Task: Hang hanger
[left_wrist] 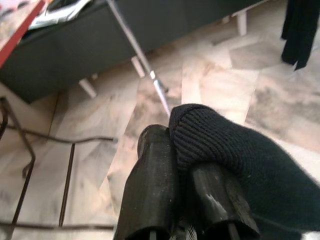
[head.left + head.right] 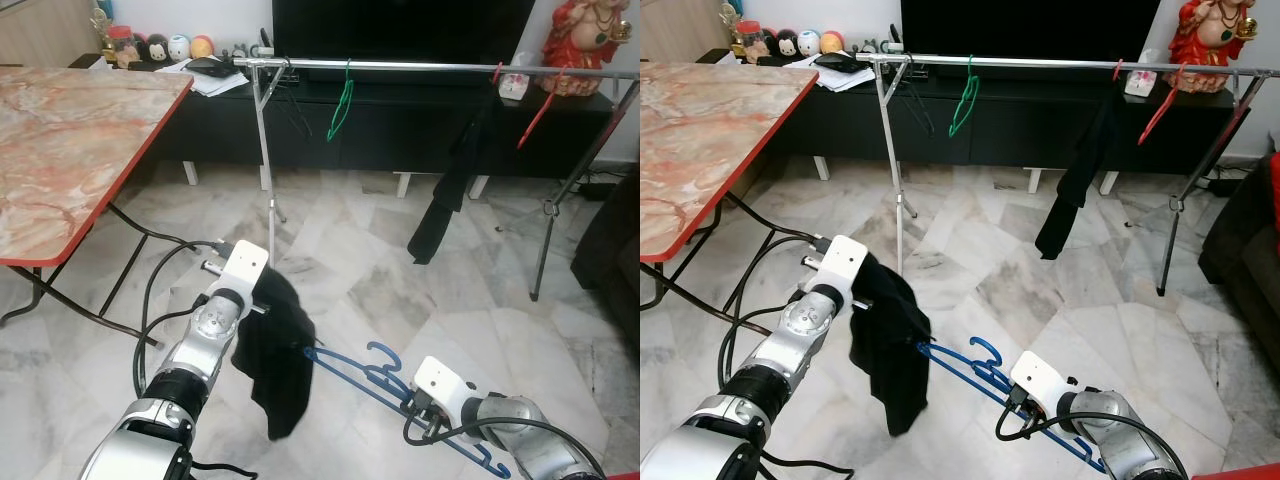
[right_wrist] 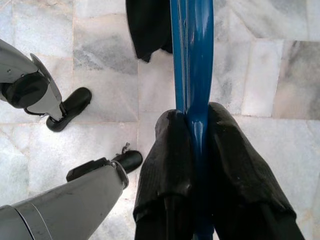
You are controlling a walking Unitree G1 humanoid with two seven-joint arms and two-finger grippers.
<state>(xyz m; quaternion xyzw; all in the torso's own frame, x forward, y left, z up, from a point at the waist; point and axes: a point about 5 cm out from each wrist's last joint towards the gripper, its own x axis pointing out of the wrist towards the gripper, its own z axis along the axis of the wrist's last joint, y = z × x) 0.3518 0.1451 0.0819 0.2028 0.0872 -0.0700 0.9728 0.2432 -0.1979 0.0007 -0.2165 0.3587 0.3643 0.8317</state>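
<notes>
Early stage: right end effector point(image 3: 192, 145) clamped on the blue hanger point(image 2: 385, 385), lower centre; left end effector point(image 1: 187, 172) pinching the black garment point(image 2: 275, 365) beside it; rail point(image 2: 420, 67), upper frame, not yet reached.

The two head eyes look forward and down from above both arms, across marble floor point(image 2: 400, 280) to a clothes rail point(image 2: 420, 67) at twelve o'clock, a table point(image 2: 70, 130) at ten. Each wrist camera sits tight behind its own fingers. The left one faces the rail's leg point(image 1: 150, 75); the right faces straight down the blue hanger point(image 3: 192, 60), shared with the head views.
</notes>
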